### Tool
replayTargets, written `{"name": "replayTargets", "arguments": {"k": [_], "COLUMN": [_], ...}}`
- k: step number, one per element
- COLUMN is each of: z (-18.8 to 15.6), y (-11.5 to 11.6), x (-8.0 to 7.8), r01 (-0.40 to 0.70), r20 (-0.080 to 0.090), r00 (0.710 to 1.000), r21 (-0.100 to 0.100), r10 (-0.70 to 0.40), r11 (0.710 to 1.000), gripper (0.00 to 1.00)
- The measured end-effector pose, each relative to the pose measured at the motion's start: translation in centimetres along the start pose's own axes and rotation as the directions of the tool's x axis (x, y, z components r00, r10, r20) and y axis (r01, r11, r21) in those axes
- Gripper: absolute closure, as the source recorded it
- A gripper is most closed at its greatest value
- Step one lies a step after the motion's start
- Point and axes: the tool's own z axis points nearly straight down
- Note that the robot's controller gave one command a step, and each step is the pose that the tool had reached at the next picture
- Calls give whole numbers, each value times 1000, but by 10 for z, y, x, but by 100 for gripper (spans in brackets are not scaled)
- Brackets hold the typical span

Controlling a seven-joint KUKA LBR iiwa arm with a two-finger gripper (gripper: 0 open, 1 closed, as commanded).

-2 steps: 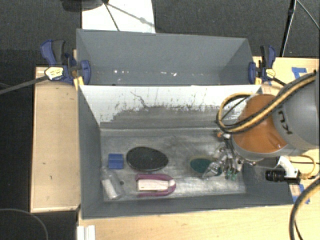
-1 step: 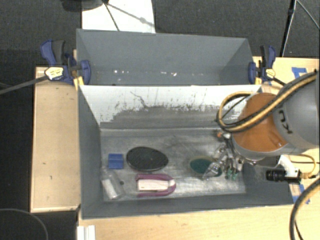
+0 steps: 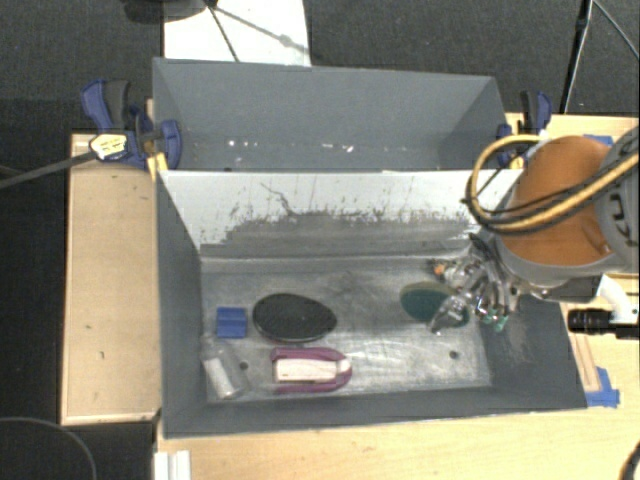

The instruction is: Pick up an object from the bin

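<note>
My gripper (image 3: 452, 311) hangs at the right side of the bin, low over the floor. Just left of its fingertips, partly hidden by them, lies a dark teal rounded thing (image 3: 420, 299). A black oval disc (image 3: 293, 317) rests left of the bin's middle. In front of the disc lies a purple and white flat thing (image 3: 311, 370). Whether the fingers stand apart or together I cannot make out.
A small blue block (image 3: 232, 322) and a clear plastic piece (image 3: 220, 374) lie at the bin's left front corner. The arm with its orange cover and cables fills the right side above the bin wall.
</note>
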Motion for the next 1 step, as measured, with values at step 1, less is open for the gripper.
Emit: {"name": "replayTargets", "arguments": {"k": [1], "z": [-13], "y": [0], "x": [-1], "r01": [6], "r20": [-4], "r00": [1000], "r21": [2], "r10": [-6], "r11": [1000], "gripper": [100]}}
